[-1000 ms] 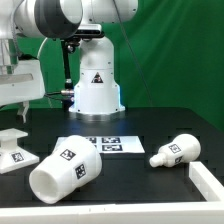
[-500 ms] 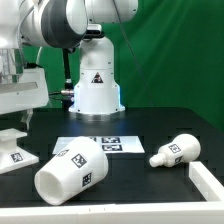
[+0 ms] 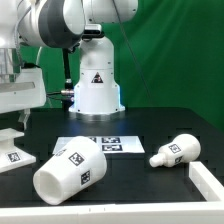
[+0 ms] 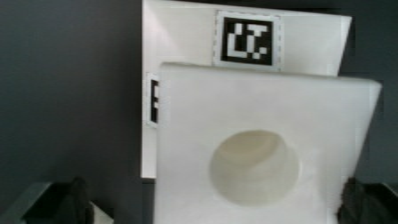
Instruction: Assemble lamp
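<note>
The lamp's blocky white base [image 3: 12, 150] sits at the exterior view's far left. In the wrist view the base [image 4: 267, 120] fills the frame, showing its round socket hole [image 4: 263, 172] and a tag [image 4: 247, 40]. My gripper [image 3: 20, 120] hangs just above the base, open and empty; in the wrist view [image 4: 210, 205] its dark fingertips [image 4: 50, 200] stand on either side of the base. The tapered shade [image 3: 68, 170] lies on its side at the front. The round-headed bulb [image 3: 176, 151] lies on its side at the right.
The marker board [image 3: 102, 144] lies flat in the middle of the black table. The white robot pedestal [image 3: 95, 85] with a triangle sticker stands behind it. A white raised edge [image 3: 208, 180] runs along the table's front right corner.
My gripper has barely moved. The shade has rolled a little toward the exterior view's right. The bulb has not moved.
</note>
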Controlling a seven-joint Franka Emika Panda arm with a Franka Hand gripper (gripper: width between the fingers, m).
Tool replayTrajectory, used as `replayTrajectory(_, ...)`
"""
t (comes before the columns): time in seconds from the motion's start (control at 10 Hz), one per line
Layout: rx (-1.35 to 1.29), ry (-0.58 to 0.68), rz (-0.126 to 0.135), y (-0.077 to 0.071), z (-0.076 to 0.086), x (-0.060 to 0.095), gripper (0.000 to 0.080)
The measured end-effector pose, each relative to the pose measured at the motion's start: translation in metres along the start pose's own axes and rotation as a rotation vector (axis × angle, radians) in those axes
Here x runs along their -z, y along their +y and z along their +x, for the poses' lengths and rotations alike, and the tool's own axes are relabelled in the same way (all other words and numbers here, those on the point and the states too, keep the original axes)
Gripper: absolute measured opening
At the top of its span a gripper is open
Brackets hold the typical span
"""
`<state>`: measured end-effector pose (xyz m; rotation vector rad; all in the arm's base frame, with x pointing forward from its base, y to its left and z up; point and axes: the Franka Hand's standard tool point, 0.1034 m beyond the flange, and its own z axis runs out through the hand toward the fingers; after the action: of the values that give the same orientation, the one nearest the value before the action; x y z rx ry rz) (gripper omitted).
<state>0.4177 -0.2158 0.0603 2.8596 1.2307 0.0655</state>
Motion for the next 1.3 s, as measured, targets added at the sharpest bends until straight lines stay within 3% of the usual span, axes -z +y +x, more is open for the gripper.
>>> replayTrajectory(0.1,-0.024,0.000,0.009,-0.002,0.001,0.000,0.0700)
replayTrajectory(0.3,-0.084,-0.006,0.060,-0.010,0.010,0.004,0.0700)
replayTrajectory(0.4,-0.089,-0.008,0.069,-0.012,0.010,0.003,0.0700)
replayTrajectory(0.7,-0.090,-0.018,0.071,-0.014,0.002,-0.008,0.0700)
replayTrajectory(1.0,-0.095,-0.019,0.063,-0.014,-0.001,-0.009,0.0700)
replayTrajectory(1.1,-0.095,-0.019,0.063,-0.014,-0.001,-0.009,0.0570)
replayTrajectory(1.3,-0.095,-0.019,0.062,-0.014,-0.001,-0.009,0.0528)
